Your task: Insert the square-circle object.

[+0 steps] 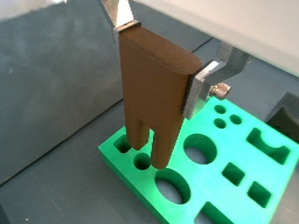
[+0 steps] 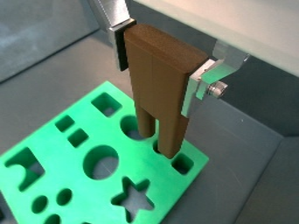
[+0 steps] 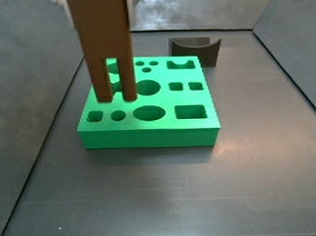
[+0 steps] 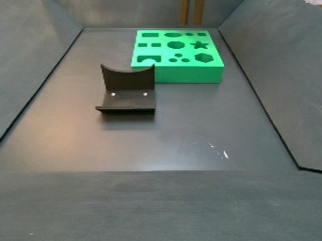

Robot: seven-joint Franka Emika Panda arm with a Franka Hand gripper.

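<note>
The square-circle object [image 1: 156, 87] is a tall brown block with two long prongs, and it hangs upright. My gripper [image 1: 163, 52] is shut on its upper body, with one silver finger [image 1: 201, 87] on each side; both wrist views show this [image 2: 162, 61]. The prongs point down onto the green board [image 1: 251, 144] and their tips are still in the air above two holes by a corner [image 2: 173, 154]. In a side view the block [image 3: 100, 39] stands over the board's left edge [image 3: 148, 135]. Only its lower end [image 4: 191, 11] shows in the other, where the gripper is out of view.
The green board [image 4: 208, 68] has several shaped holes: round, square and star. The dark fixture [image 4: 126, 91] stands on the grey floor away from the board, and it also shows in a side view [image 3: 195, 48]. Grey walls ring the floor.
</note>
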